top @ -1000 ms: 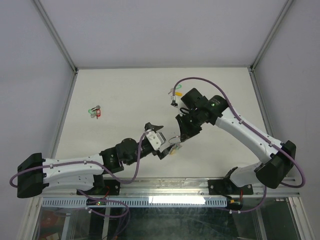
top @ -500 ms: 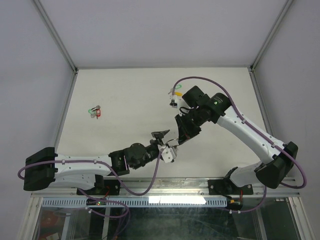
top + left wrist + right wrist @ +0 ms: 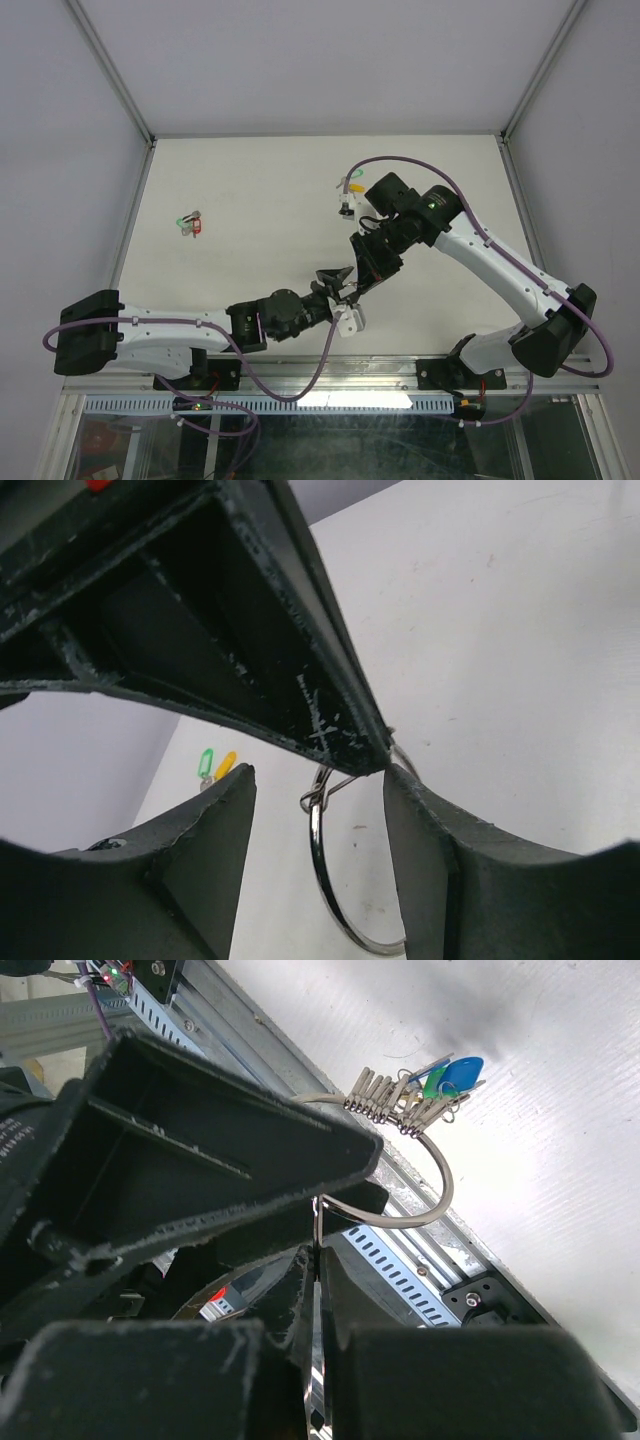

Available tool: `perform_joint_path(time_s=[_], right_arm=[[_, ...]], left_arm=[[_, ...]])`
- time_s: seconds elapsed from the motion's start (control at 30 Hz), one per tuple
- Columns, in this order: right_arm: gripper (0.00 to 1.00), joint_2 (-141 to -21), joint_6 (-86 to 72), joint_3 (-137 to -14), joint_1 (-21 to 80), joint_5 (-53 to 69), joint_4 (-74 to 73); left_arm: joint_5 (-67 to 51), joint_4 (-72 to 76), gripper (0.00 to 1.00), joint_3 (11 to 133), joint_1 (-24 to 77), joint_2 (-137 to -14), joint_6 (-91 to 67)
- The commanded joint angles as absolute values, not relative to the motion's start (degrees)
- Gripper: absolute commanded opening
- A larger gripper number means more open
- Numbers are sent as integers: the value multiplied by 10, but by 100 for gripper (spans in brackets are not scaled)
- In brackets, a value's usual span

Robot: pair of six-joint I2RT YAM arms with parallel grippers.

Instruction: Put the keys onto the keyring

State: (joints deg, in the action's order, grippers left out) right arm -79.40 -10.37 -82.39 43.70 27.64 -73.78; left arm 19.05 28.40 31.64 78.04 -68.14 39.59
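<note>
Silver keyring point(image 3: 446, 1182) clamped in right gripper point(image 3: 318, 1260); left gripper point(image 3: 320, 785) just moved in, half-open jaws narrowing around it, empty; second grip looks imminent.

Place: we read this as a robotics lab test cell.
Surface: we see a plain white surface point(image 3: 250, 200) boxed in by pale panels point(image 3: 320, 60).
Frame: aluminium posts point(image 3: 110, 70) rise from the surface's far corners.
Arms: cabled left arm point(image 3: 170, 335) and right arm point(image 3: 490, 260), bolted at the surface's near edge.

The left arm point(image 3: 170, 335) and right arm point(image 3: 500, 260) converge near mid-table; the left gripper point(image 3: 320, 780) has its jaws parted, and the right gripper point(image 3: 318, 1260) pinches the keyring point(image 3: 440, 1195).
</note>
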Motion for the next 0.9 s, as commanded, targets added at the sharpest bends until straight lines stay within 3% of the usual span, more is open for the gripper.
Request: perform_joint_path(time_s=[0.0,0.2,0.37,0.6,0.77,0.87], right_arm=[[0,-787,-97,-851,436,305,-735],[0,-786,-95,-850,436,308,-733],[0,-779,-98,-850,436,307,-727],[0,-755,-110,-849,437,295,-701],[27,-709,-131,-841,436,234,-646],[38,-673,-148,-827,436,164,-608]], left_arm=[[180,300,49,346,796,-686,418],[182,274,31,356,801,-694,428],[202,270,0,361,801,-696,433],[230,274,0,358,801,-681,427],[254,297,0,346,801,-656,370],[270,314,0,338,801,-638,326]])
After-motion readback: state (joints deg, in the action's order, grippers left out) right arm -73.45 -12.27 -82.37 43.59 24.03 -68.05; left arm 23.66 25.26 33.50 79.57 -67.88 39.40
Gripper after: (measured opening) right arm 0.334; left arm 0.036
